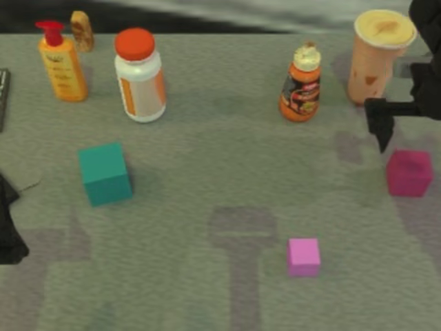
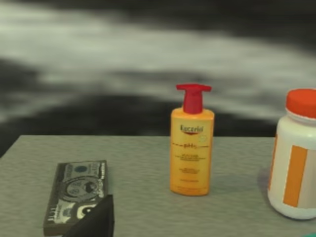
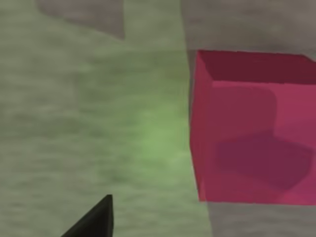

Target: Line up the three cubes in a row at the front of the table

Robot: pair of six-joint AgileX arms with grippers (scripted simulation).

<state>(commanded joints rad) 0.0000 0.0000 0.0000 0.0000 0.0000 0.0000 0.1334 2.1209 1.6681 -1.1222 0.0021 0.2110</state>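
The large teal cube (image 1: 105,174) sits on the left part of the grey-green table (image 1: 207,172). Toward the front, right of the middle, lies the small light pink cube (image 1: 304,256). The dark magenta cube (image 1: 409,173) rests near the right edge and fills one side of the right wrist view (image 3: 252,128). My right gripper (image 1: 412,136) hovers open just behind and above it, not touching; one black fingertip (image 3: 98,219) shows beside the cube. My left gripper (image 1: 9,221) is parked open at the left edge, holding nothing.
Along the back stand an orange pump bottle (image 1: 62,65), a small brown bottle (image 1: 82,31), a white bottle with a red cap (image 1: 140,76), an orange sauce bottle (image 1: 301,86) and a tall cup (image 1: 379,55). A stack of banknotes (image 2: 76,195) lies at the far left.
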